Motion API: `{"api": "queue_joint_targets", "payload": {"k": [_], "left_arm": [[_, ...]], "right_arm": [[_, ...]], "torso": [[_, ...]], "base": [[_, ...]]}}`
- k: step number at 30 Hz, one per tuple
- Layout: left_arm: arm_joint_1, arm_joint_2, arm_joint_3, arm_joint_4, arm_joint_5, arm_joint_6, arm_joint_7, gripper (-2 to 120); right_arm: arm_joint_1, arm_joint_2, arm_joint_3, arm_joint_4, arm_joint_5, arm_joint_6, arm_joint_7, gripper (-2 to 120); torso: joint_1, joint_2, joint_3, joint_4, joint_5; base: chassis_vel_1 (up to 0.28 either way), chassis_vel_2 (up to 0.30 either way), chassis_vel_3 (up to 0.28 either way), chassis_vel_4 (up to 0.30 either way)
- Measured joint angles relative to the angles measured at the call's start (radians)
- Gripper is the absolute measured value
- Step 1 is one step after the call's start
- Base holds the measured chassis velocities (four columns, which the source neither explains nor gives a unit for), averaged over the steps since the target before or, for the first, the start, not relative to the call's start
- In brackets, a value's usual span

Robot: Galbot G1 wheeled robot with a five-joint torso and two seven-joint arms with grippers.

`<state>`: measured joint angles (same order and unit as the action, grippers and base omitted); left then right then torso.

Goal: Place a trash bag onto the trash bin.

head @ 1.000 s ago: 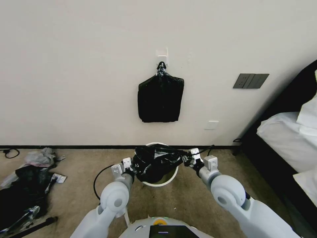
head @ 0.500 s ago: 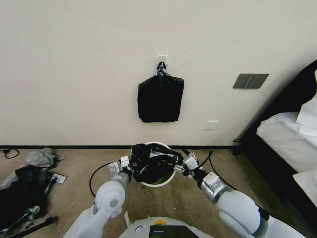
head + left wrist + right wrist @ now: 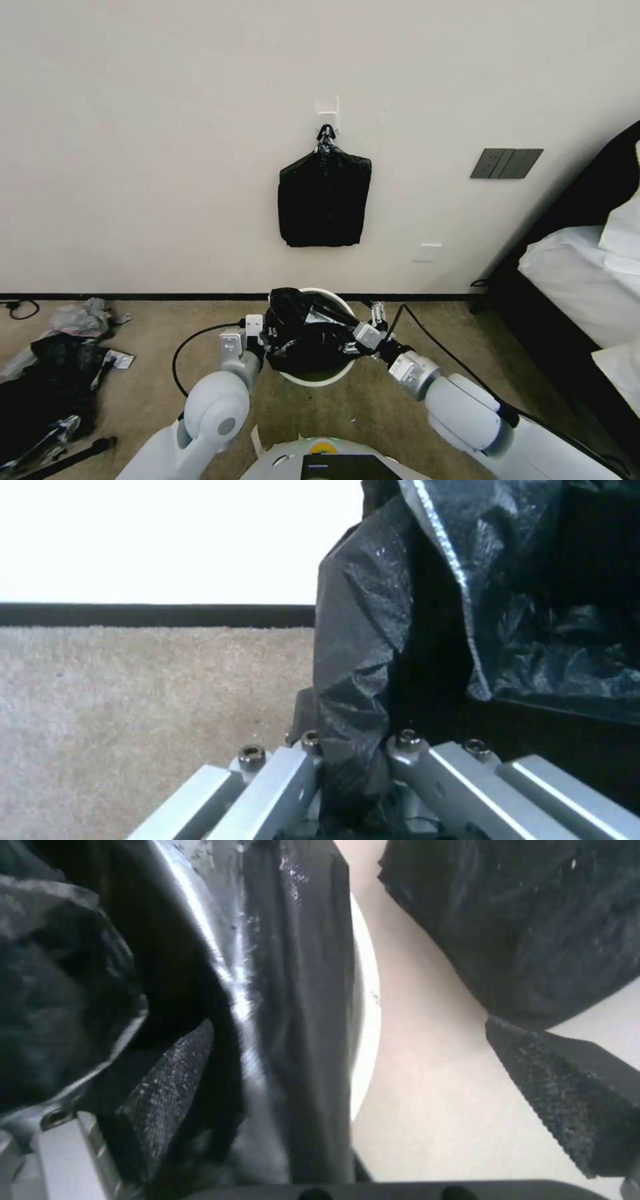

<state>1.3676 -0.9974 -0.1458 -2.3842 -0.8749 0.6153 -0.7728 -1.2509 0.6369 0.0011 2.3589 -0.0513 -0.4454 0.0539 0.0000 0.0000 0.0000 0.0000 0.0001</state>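
The left gripper is pinched tight on the bag's left edge — film bunched over the bin mouth. The right gripper, at its right rim, gapes wide, gripping nothing. Judging by this, spreading the bag round the rim remains.

The head camera looks down and forward at the wall and carpet. Both wrist cameras sit close against the trash bag, which all three views share.
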Motion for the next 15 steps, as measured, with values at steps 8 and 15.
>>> {"api": "queue_joint_targets", "payload": {"k": [8,15], "left_arm": [[0.022,0.008,0.019,-0.026,0.036,0.019,0.011,1],[0.024,0.004,0.033,-0.030,0.012,0.028,0.005,1]], "right_arm": [[0.095,-0.039,-0.079,-0.025,-0.189,0.018,-0.064,100],[0.109,-0.025,-0.094,-0.045,-0.367,0.126,-0.117,100]], "torso": [[0.000,0.000,0.000,0.0001,-0.0001],[0.000,0.000,0.000,0.0001,-0.0001]], "base": [[0.000,0.000,0.000,0.000],[0.000,0.000,0.000,0.000]]}}
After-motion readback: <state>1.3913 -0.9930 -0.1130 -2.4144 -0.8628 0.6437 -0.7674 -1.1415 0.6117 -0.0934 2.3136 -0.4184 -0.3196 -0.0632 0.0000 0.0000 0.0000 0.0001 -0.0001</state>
